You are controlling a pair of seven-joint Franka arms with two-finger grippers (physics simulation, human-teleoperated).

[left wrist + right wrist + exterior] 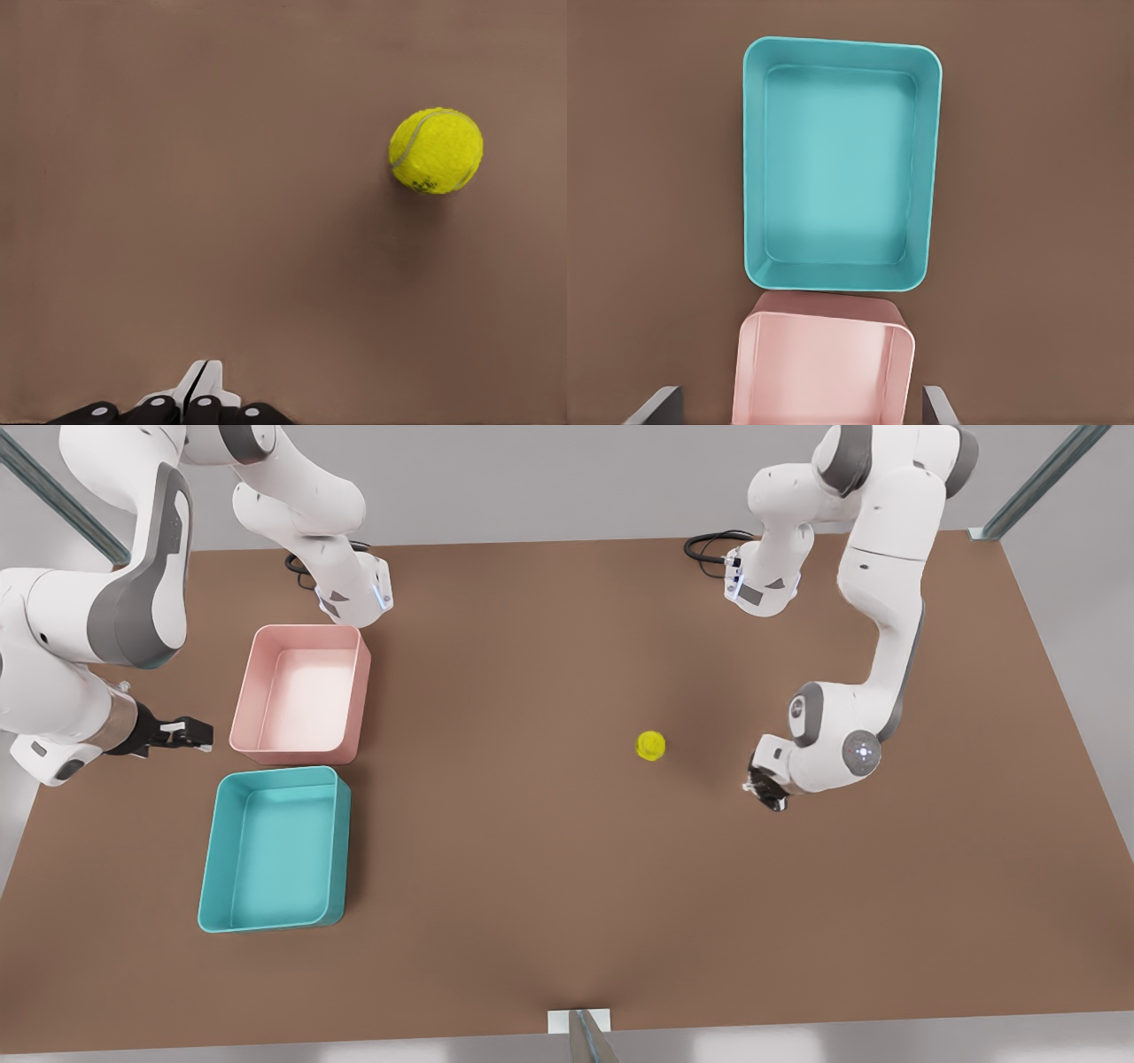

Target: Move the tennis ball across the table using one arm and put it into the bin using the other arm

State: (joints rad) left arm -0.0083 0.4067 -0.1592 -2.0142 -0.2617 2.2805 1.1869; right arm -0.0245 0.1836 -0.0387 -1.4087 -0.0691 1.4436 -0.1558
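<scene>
A pink tray (301, 695) with rounded corners and low walls sits open side up, toward the front view's left, its pale floor bare. Black cables (709, 545) loop at the far edge toward the front view's right, and another dark cable (297, 565) curls at the far edge toward the left. Grey-green metal frame bars (1041, 483) slant across the upper corners, and one post (586, 1036) stands at the near edge.

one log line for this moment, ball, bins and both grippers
tennis ball: loose on table | left gripper: shut, beside ball | right gripper: open, by pink tray | bin: holds nothing
</scene>
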